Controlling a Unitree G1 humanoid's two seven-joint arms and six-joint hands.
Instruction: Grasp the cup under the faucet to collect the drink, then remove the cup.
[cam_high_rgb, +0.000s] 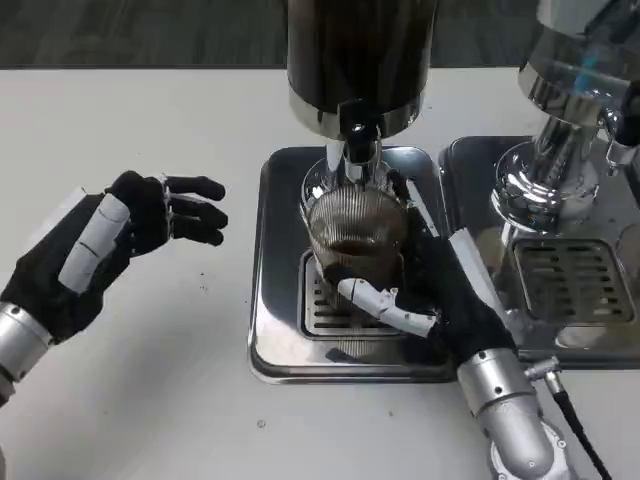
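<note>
White worktop (150, 400) carries the drip tray (275, 330); the ribbed cup (355, 235), likely fragile and slippery, is being closed on by right hand (440, 300) fingers (385, 305); left hand (120, 235) fingers are spread, holding nothing.

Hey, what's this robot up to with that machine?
It is collecting a drink. Its right hand is closing around a ribbed glass cup standing on the metal drip tray under the faucet of a dark drink dispenser. There is some dark liquid in the cup. The left hand hovers above the white table, holding nothing. A second, shiny dispenser stands to the right.
</note>
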